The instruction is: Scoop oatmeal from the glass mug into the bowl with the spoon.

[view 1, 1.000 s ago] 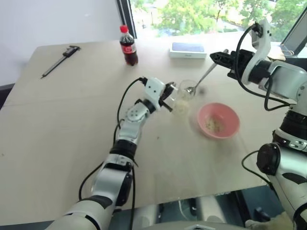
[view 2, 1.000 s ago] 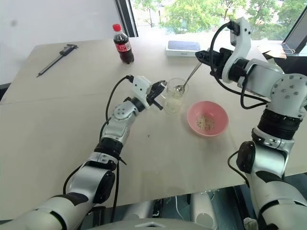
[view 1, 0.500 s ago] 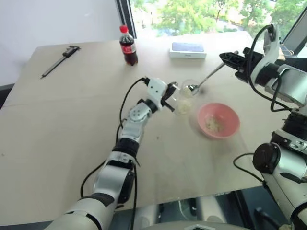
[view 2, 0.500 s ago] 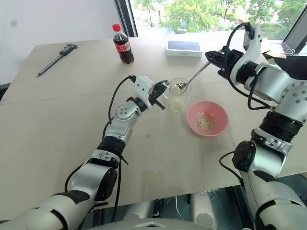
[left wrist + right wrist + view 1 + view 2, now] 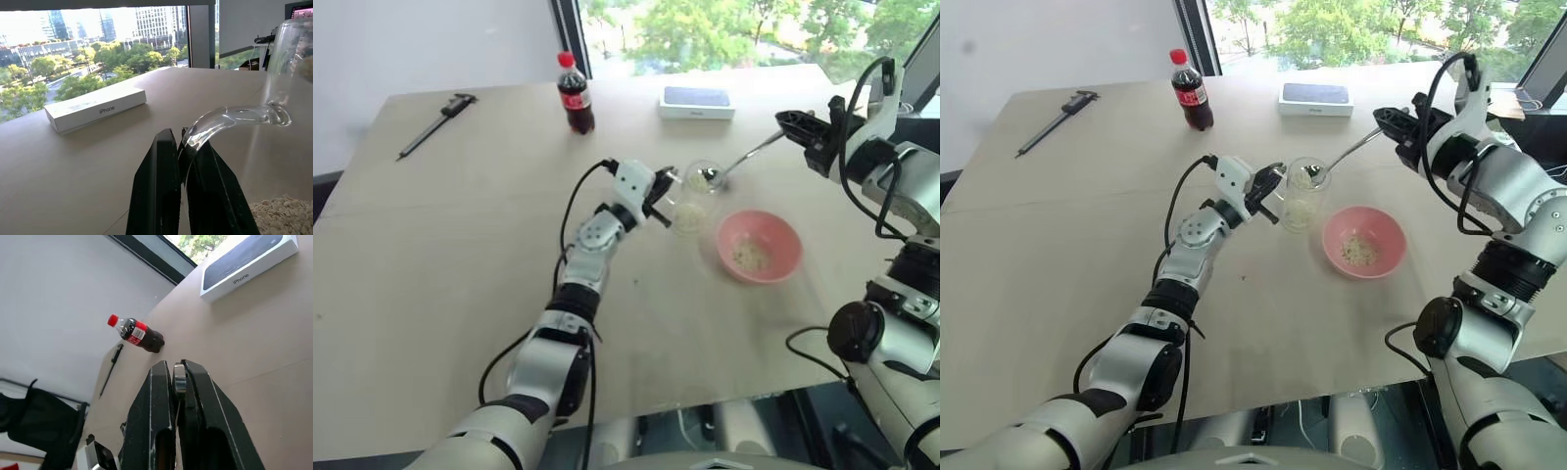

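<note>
Holding the spoon (image 5: pixel 1344 157) over the mug (image 5: pixel 1301 194).

Right gripper (image 5: pixel 1387 118) is clamped on the spoon handle; the spoon bowl, loaded with oatmeal (image 5: pixel 1303 177), sits at the mug rim. Left gripper (image 5: pixel 181 143) pinches the mug handle with its 2 fingers. Bowl (image 5: pixel 1363 242) stands just right of the mug, holding some oatmeal, on the table (image 5: pixel 1087 255).
</note>
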Available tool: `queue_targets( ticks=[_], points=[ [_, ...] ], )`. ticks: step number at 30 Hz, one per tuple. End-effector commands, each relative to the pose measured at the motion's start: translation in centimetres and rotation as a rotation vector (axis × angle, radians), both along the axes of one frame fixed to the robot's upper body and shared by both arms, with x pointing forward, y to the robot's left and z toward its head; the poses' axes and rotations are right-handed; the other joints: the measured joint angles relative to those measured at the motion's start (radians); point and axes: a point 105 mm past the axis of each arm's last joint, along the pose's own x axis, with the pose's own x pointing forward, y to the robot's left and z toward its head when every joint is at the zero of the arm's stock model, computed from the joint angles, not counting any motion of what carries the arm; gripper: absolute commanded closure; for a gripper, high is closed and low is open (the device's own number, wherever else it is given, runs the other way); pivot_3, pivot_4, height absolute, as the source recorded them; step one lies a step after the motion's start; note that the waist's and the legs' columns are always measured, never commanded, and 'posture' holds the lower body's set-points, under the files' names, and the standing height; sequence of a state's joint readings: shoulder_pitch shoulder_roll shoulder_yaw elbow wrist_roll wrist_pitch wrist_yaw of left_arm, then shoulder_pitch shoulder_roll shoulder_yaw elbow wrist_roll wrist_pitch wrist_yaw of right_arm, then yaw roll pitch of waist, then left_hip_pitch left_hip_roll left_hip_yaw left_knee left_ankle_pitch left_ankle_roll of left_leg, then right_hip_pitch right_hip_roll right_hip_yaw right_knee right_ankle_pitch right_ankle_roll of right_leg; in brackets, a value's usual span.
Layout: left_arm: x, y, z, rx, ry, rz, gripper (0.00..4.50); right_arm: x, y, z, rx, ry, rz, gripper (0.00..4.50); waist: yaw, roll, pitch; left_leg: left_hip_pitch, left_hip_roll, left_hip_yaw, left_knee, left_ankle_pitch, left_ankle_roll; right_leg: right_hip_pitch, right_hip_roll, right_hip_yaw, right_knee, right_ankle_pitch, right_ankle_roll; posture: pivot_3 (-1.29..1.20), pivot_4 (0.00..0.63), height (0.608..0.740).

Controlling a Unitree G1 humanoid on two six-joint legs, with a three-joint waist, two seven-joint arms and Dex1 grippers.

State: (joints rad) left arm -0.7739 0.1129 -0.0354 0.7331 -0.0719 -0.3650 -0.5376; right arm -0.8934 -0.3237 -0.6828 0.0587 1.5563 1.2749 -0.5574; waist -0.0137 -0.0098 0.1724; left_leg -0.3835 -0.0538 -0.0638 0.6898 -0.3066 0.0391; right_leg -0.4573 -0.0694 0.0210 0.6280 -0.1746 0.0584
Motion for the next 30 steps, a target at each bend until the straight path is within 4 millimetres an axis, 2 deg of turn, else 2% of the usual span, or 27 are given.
queue_targets(
  ticks=[1, 11, 17, 24, 30],
  points=[
    [-0.1, 0.6, 2.4, -0.080, -0.092, 0.013, 4.46, -0.4, -1.6, 0.2, 0.072, 0.011, -0.055, 4.50, 0.000, 0.000, 0.000, 0.000, 0.000, 0.000, 0.000, 0.000, 0.000, 0.000, 0.000, 0.000, 0.000, 0.000, 0.000, 0.00, 0.150, 0.740],
    [0.0, 0.9, 2.3, -0.088, -0.091, 0.012, 4.46, -1.3, -2.1, -0.5, 0.192, 0.065, -0.041, 4.50, -0.001, 0.000, 0.000, 0.001, 0.000, 0.003, 0.000, 0.001, 0.002, 0.001, 0.000, 0.002, 0.000, 0.001, 0.001, 0.00, 0.150, 0.740],
    [0.0, 0.8, 2.1, -0.084, -0.080, -0.001, 4.46, -1.8, -2.2, -0.1, 0.267, 0.025, -0.024, 4.50, 0.000, 0.000, 0.000, 0.000, 0.000, 0.004, 0.000, 0.001, 0.003, 0.001, 0.000, 0.002, 0.000, 0.001, 0.002, 0.00, 0.150, 0.740],
    [0.0, 0.9, 1.6, -0.070, -0.064, -0.012, 4.46, -2.5, -3.9, 0.4, 0.307, -0.034, -0.046, 4.50, 0.001, 0.000, 0.000, 0.001, 0.000, 0.004, 0.000, 0.001, 0.003, 0.001, 0.000, 0.002, 0.000, 0.001, 0.002, 0.00, 0.150, 0.740],
    [0.1, 1.4, 0.9, -0.063, -0.037, -0.015, 4.46, -3.5, -5.7, 0.0, 0.343, -0.066, -0.096, 4.50, 0.001, 0.000, -0.001, 0.001, 0.000, 0.005, 0.000, 0.001, 0.004, 0.001, 0.000, 0.003, 0.000, 0.001, 0.002, 0.00, 0.150, 0.740]
  ],
)
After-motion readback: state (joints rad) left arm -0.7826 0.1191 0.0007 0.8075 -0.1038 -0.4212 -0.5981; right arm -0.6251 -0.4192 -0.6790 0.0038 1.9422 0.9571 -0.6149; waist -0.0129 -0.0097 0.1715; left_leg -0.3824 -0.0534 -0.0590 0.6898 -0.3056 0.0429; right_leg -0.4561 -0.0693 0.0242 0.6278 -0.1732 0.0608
